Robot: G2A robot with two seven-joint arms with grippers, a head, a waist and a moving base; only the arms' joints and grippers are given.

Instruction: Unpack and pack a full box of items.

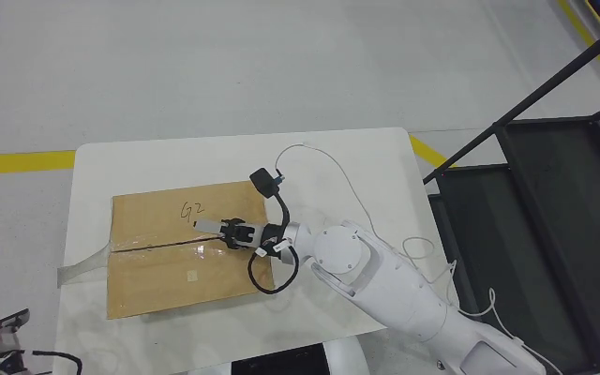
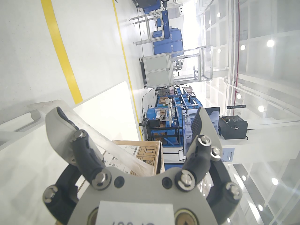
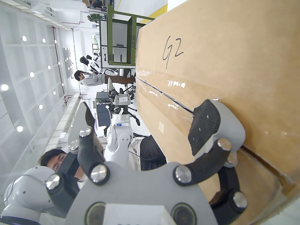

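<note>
A closed cardboard box (image 1: 178, 248) marked "G2" lies on the white table (image 1: 356, 159), its two top flaps meeting at a taped seam (image 3: 161, 92). My right gripper (image 1: 202, 227) lies sideways over the middle of the lid. It is open (image 3: 145, 120), with one ribbed pad (image 3: 204, 127) resting on the seam and the other finger (image 3: 86, 118) up in the air. My left gripper (image 2: 130, 122) is open and holds nothing. It hangs low off the table's left side, looking toward the box's labelled side (image 2: 140, 152).
A loose strip of clear tape (image 1: 80, 270) trails from the seam over the table's left edge. A thin white cable (image 1: 328, 164) lies on the table behind the right arm. A dark metal rack (image 1: 534, 216) stands close on the right.
</note>
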